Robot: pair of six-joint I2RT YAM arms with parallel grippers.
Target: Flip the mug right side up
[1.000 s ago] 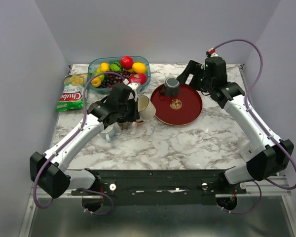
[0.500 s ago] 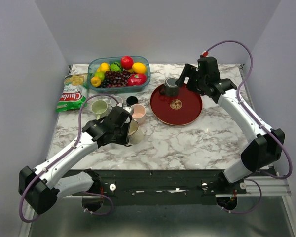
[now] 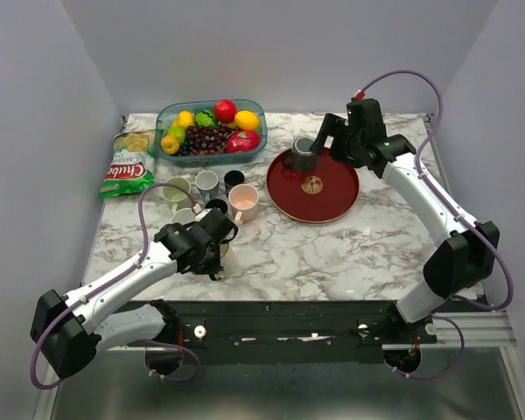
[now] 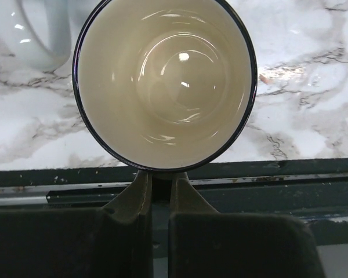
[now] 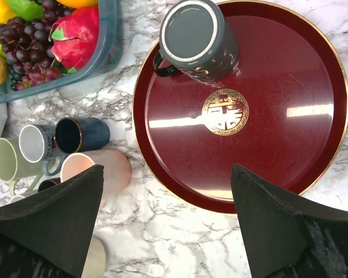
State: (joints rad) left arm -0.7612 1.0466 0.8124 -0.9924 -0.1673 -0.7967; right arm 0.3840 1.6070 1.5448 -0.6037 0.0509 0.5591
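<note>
The left pincer (image 4: 159, 185) is clamped on the near side of a cream mug (image 4: 165, 81) (dark rim, mouth up), which stands at the bench's (image 4: 313, 87) front edge. On the red tray (image 5: 290, 139) a grey mug (image 5: 194, 37) sits base up near the far rim. The right pincer (image 5: 167, 171) hovers above the tray, fingers wide apart, the grey mug ahead of it and untouched.
</note>
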